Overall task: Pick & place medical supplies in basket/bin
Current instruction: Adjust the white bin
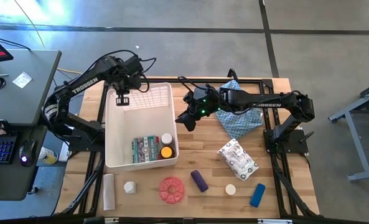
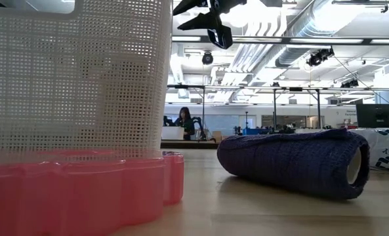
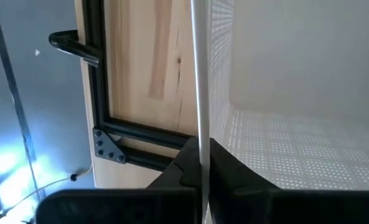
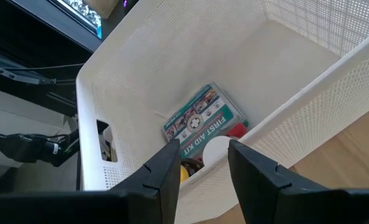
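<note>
The white slotted bin stands on the table, left of the middle. It holds a first aid kit packet, a white-capped jar and an amber yellow-capped bottle. My left gripper is shut on the bin's rim near the far left corner. My right gripper hangs open just above the bin's right wall with nothing between its fingers. On the near table lie a red disc, a purple cylinder, a blue cylinder and a white printed packet. My left gripper pinches the bin's thin rim near the far left corner, with one finger outside the wall and the other inside. The fingers come from above, pointing steeply down. The bin sits flat on the table.
A blue patterned cloth lies under my right arm at the back right. A white roll and two white-capped jars lie near the front edge. A grey desk stands beyond the table's left edge.
</note>
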